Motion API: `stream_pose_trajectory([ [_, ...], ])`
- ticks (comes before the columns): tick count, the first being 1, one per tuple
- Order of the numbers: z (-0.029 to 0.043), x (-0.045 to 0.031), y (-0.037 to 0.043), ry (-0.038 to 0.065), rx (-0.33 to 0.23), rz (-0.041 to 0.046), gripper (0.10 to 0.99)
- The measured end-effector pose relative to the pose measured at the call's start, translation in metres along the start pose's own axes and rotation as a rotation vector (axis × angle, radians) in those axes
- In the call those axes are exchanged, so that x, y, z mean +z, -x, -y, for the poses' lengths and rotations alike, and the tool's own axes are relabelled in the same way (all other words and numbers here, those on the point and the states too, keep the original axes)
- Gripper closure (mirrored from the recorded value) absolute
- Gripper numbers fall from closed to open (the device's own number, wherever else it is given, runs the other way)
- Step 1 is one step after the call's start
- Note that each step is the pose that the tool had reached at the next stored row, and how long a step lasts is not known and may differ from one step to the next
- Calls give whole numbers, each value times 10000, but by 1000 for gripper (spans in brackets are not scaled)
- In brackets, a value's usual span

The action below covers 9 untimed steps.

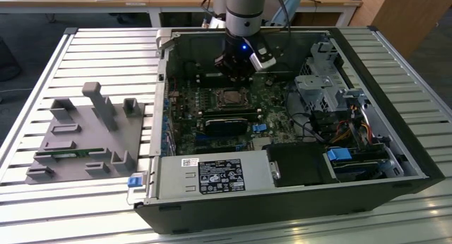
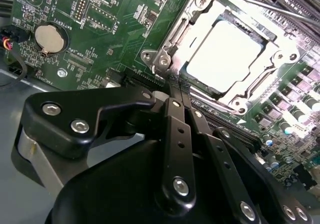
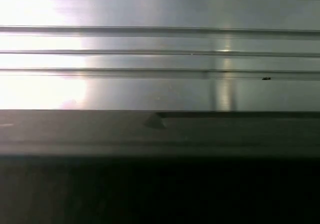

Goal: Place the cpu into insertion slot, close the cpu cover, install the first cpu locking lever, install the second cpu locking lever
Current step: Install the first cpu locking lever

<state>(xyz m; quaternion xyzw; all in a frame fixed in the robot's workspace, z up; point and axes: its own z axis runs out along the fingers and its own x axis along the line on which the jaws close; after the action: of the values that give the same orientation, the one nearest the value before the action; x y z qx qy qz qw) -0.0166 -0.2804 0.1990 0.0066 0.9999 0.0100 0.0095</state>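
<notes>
Exterior view first: your gripper (image 1: 238, 69) hangs inside the open computer case (image 1: 395, 148), low over the green motherboard (image 1: 205, 122), and the cpu (image 1: 229, 98) sits in the insertion slot (image 1: 218, 91) just below and ahead of the fingertips. From here you cannot tell how far the fingers are apart. Well off to the exterior view's left, outside the case, a grey parts fixture (image 1: 84, 138) rests on the slatted table (image 1: 99, 48).

Second wrist view: the gripper (image 2: 176, 86) has its two black fingers (image 2: 175, 129) pressed together with no gap and nothing between them. Just beyond the tips lies the cpu (image 2: 225, 54), its pale metal top glaring under the light, with the cpu cover (image 2: 280, 49) down around it as a silvery frame. A thin locking lever (image 2: 250, 1) runs along the far side of the socket; whether it is latched you cannot tell.

First wrist view: slatted table (image 3: 160, 34) and a dark case edge (image 3: 160, 134).

Treat the chip as light, rigid and fragile, likely slick on top; hold it by opposite edges only. The cover and levers look like thin springy metal, best pushed near their free ends.
</notes>
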Motion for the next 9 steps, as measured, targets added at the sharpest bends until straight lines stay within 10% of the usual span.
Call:
stream_pose_trajectory([
  [9,1,34,8,-62,0,-8,973],
])
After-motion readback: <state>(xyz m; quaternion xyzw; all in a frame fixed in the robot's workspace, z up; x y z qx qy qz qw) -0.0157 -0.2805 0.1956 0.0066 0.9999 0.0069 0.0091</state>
